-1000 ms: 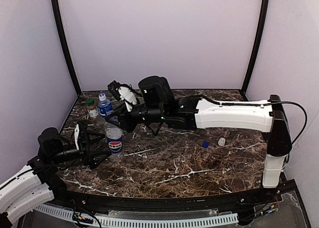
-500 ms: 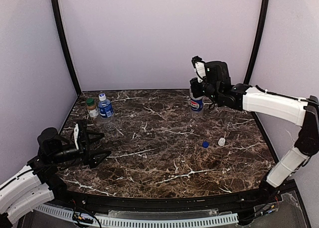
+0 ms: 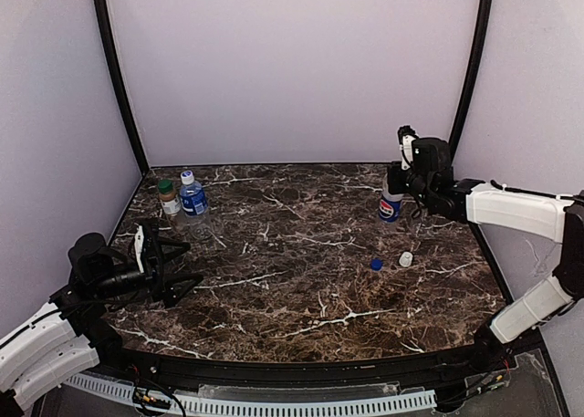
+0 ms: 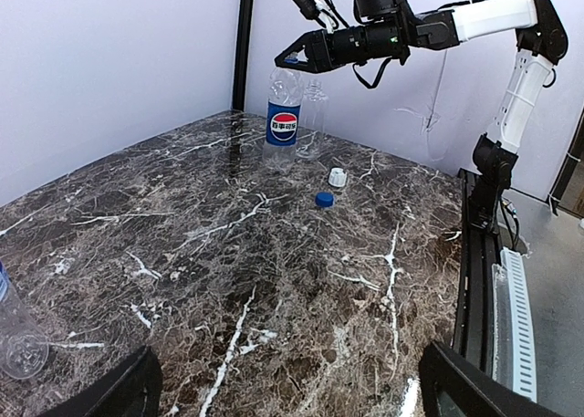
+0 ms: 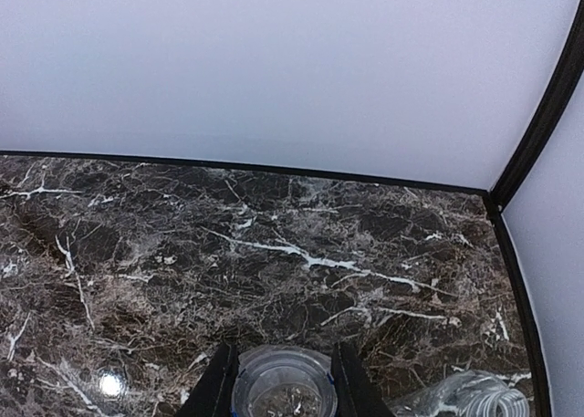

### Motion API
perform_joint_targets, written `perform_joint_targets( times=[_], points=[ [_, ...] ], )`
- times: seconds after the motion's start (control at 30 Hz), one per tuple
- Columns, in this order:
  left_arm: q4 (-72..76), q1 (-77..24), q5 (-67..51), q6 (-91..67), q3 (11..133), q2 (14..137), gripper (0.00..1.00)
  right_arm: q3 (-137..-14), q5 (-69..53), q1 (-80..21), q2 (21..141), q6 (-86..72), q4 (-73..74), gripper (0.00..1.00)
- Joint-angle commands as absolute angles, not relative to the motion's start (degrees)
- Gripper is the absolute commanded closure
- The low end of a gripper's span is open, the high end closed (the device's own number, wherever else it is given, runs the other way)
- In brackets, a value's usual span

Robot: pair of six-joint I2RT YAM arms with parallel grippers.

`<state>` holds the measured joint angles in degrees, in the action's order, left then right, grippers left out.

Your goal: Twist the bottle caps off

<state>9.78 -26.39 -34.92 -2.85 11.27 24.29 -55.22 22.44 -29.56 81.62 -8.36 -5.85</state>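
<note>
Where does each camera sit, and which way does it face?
Top external: above and behind, looking down on the brown marble table; both arms show, right gripper shut on the clear plastic Pepsi-labelled bottle.
Left wrist: low at the table's left, facing across to the right arm; own black fingers at bottom.
Right wrist: looks down between its own fingers onto the bottle's open mouth.
Shared: top external and left wrist both show the small round blue cap and white cap.
</note>
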Motion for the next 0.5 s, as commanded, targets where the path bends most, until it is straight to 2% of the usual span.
perform_joint_targets(
  times=[0.0,0.3,0.33,0.43,0.47],
  points=[
    [10.13,-25.66,-35.38,-2.93,10.46,24.26,0.01,-53.19,20.32,-28.89,81.12,-12.08,-8.83,1.00],
    [10.11,-25.14,-35.42,-2.86,10.46,24.26,0.01,-52.38,20.69,-28.65,81.40,-12.63,-8.36,1.00],
    [10.11,-25.14,-35.42,-2.89,10.46,24.30,0.01,-52.38,21.31,-28.65,81.28,-12.72,-8.28,0.97],
    [10.18,-25.07,-35.49,-2.90,10.46,24.29,0.01,-52.91,21.80,-28.56,81.16,-11.97,-7.90,0.66],
    [10.19,-25.06,-35.55,-2.90,10.46,24.27,0.01,-53.36,21.80,-28.47,81.19,-11.68,-7.44,0.59]
  ],
)
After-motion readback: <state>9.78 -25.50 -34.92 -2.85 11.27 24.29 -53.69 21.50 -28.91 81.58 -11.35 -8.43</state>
